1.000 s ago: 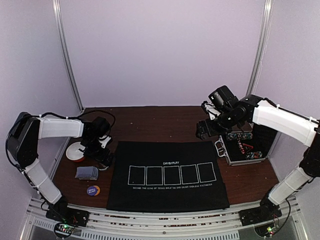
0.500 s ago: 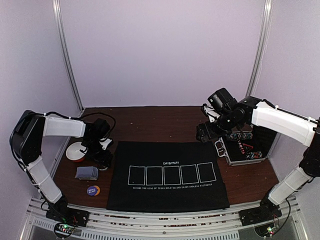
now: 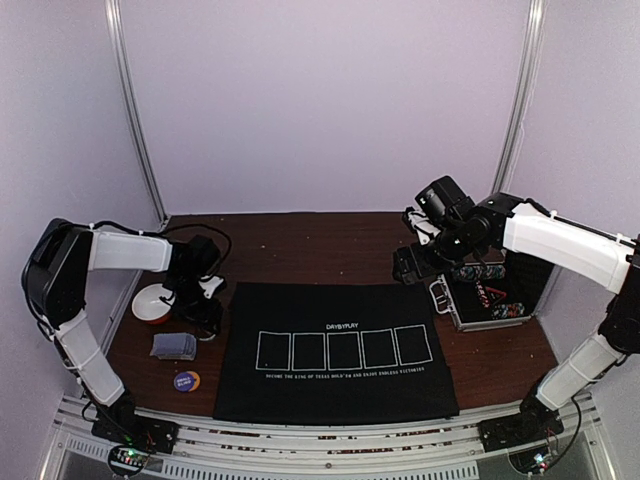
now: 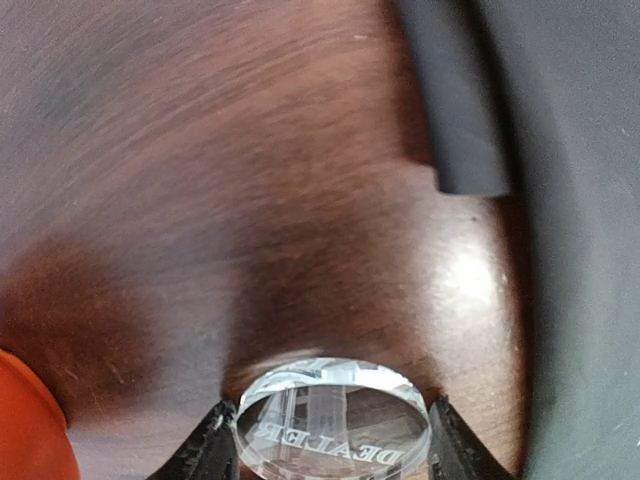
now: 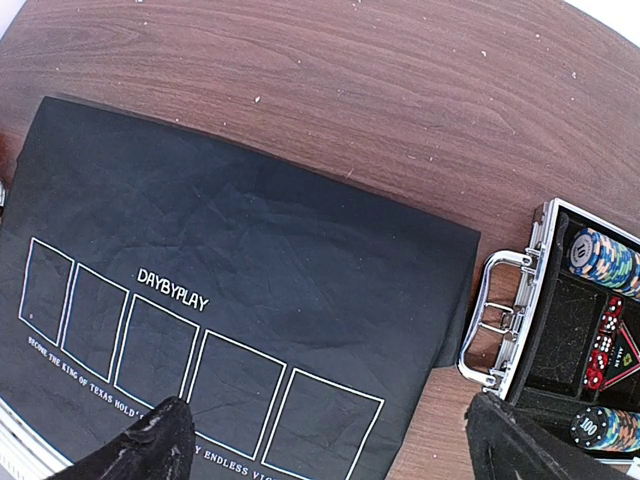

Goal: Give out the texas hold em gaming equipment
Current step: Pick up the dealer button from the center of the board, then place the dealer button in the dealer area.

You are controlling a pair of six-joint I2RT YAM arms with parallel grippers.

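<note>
The left gripper (image 4: 330, 455) is clamped on the clear dealer disc (image 4: 335, 415), low over the wooden table (image 4: 200, 150) just beside the left edge of the black mat (image 4: 580, 200); the right gripper (image 5: 330, 445) hangs with jaws wide apart over the mat's far right corner, near the silver case (image 5: 520, 300)

Lab booth: plain lilac walls (image 3: 330, 100), metal posts (image 3: 135, 110) (rail-mounted arms (image 3: 560, 240)).

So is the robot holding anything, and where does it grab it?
The left end effector pinches the clear dealer disc by its rim, a finger on either side. The right end effector holds nothing.
</note>
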